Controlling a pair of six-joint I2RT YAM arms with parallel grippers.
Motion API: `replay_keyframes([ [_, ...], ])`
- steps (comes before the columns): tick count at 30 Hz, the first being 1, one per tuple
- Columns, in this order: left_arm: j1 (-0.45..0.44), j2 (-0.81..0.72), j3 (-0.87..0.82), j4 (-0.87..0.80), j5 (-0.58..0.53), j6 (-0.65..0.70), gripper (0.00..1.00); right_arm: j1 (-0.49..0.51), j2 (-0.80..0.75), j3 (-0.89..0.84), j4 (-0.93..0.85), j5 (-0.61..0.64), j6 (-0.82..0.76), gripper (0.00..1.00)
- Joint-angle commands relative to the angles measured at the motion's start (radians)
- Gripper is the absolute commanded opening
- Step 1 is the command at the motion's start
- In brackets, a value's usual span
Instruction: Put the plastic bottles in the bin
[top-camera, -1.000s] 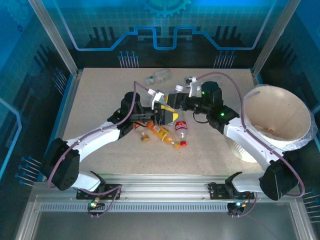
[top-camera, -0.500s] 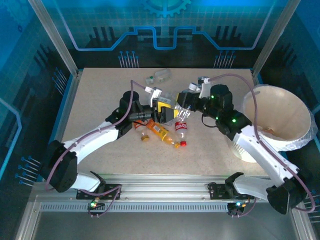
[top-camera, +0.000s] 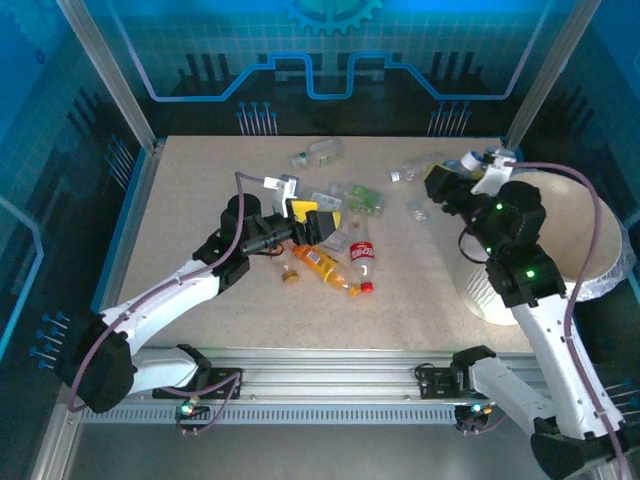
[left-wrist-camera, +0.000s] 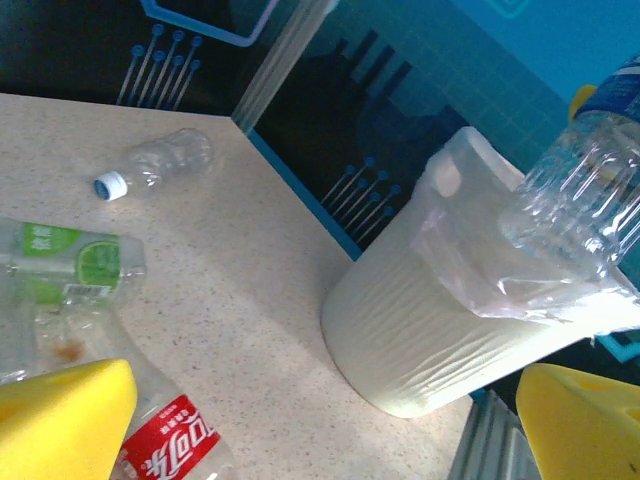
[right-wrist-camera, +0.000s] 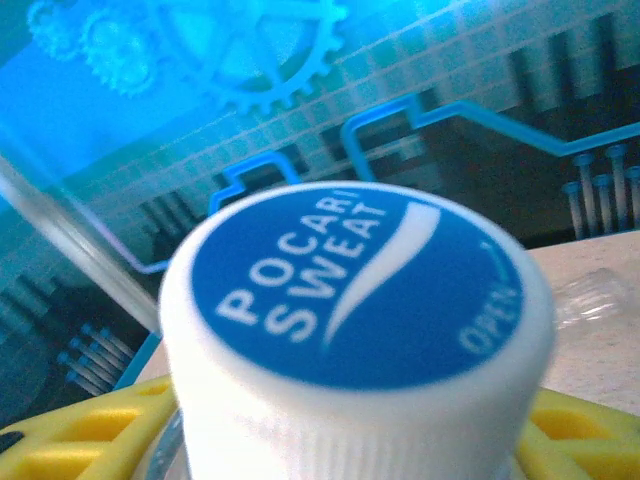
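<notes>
Your right gripper (top-camera: 445, 188) has its yellow fingers (right-wrist-camera: 70, 445) clamped on the neck of a clear plastic bottle with a blue-and-white cap (right-wrist-camera: 355, 300). It holds the bottle just left of the large round white bag-lined bin (top-camera: 575, 225), seemingly not over its mouth. Release here and the bottle likely drops onto the speckled beige table (top-camera: 200, 200); swing low and it may snag the liner. Your left gripper (top-camera: 318, 222), fingers apart, hovers over the loose bottles (top-camera: 362, 252)

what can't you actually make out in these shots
- Bin contents: left wrist sees its outer wall; in top external the right arm crosses its mouth.
- Held bottle body: in right wrist, its cap blocks it.
- Red-label bottle: left wrist, cut off by the bottom edge.
</notes>
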Motion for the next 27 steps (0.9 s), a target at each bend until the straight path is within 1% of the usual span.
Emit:
replay_keyframes([
  [1, 0.004, -0.019, -0.007, -0.006, -0.06, 0.036, 0.99, -0.125, -0.028, 0.013, 0.002, -0.094, 0.045, 0.3],
  [3, 0.004, -0.019, -0.002, -0.028, -0.065, 0.043, 0.99, -0.196, -0.033, 0.018, 0.0, -0.13, 0.066, 0.3],
  [12, 0.005, -0.048, -0.021, -0.059, -0.134, 0.054, 0.99, -0.486, -0.103, 0.028, 0.016, -0.117, 0.155, 0.3],
  [17, 0.007, -0.046, -0.026, -0.062, -0.149, 0.05, 0.99, -0.641, -0.132, -0.035, 0.082, -0.122, 0.314, 0.3],
  [20, 0.007, -0.044, -0.03, -0.067, -0.154, 0.052, 0.99, -0.721, -0.142, -0.09, 0.07, -0.094, 0.399, 0.29],
  [23, 0.007, -0.041, -0.03, -0.078, -0.159, 0.055, 0.99, -0.779, -0.15, -0.17, 0.066, -0.071, 0.485, 0.29],
  [25, 0.008, -0.038, -0.029, -0.086, -0.16, 0.057, 0.99, -0.821, -0.148, -0.225, 0.077, -0.087, 0.556, 0.3],
  [27, 0.007, -0.033, -0.029, -0.093, -0.162, 0.056, 0.99, -0.857, -0.136, -0.284, 0.105, -0.131, 0.623, 0.31],
])
